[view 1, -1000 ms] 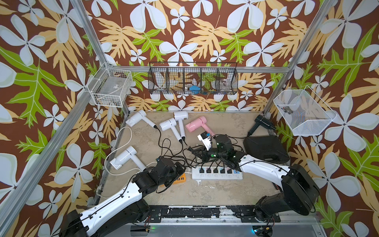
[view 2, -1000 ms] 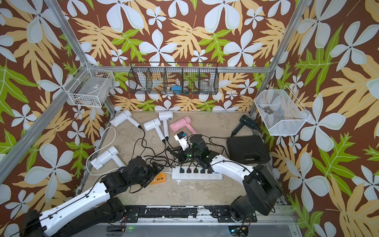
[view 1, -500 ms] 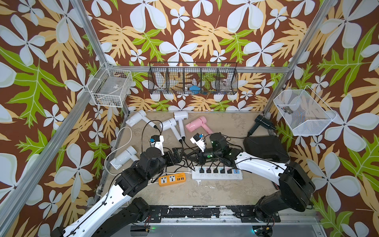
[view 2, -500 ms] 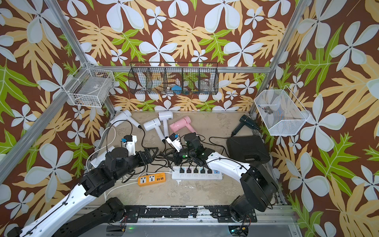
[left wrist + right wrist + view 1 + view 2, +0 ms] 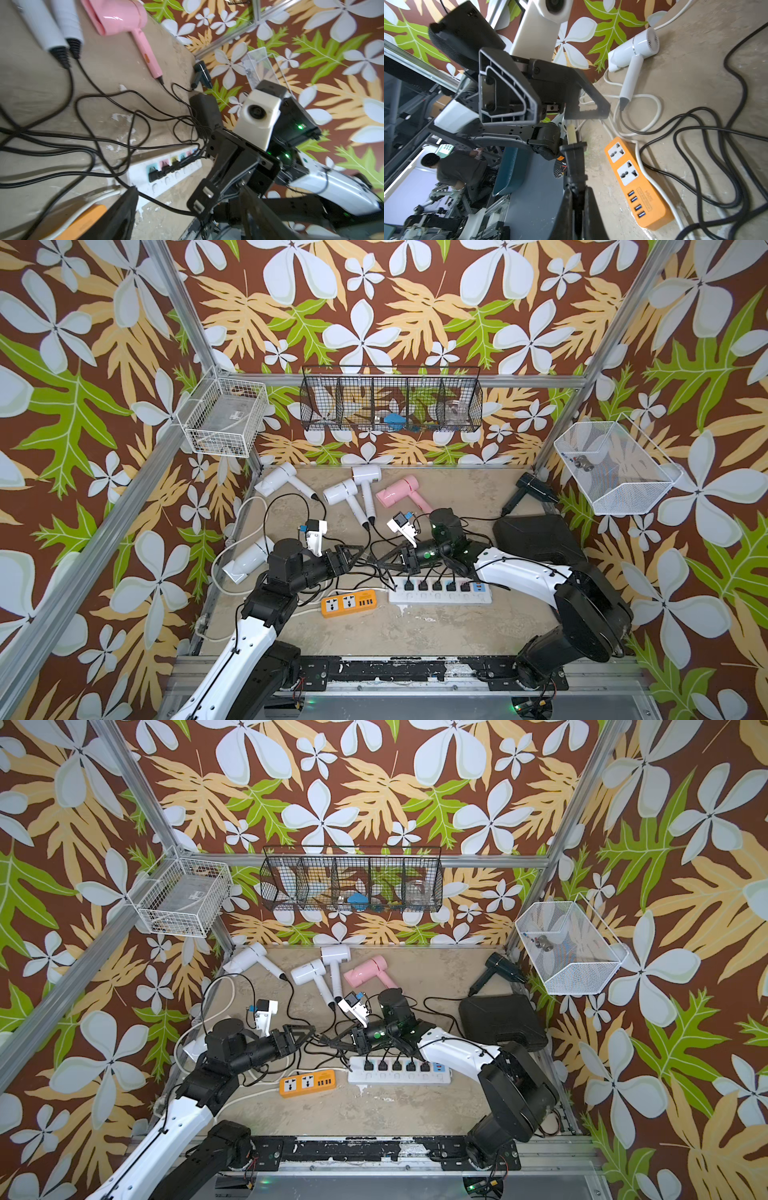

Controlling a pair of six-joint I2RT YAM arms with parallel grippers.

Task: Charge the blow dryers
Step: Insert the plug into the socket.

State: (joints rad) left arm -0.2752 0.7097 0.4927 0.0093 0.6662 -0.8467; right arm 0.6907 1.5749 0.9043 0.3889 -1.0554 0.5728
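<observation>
Plug (image 5: 574, 160), matte black, flat-pronged, in right gripper (image 5: 577, 192)

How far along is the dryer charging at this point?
Done: five plugs sit in the white power strip. In hand: the right tool grips a sixth black plug, prongs facing the open left tool. Left: seating that plug; the blue end socket looks free.
</observation>
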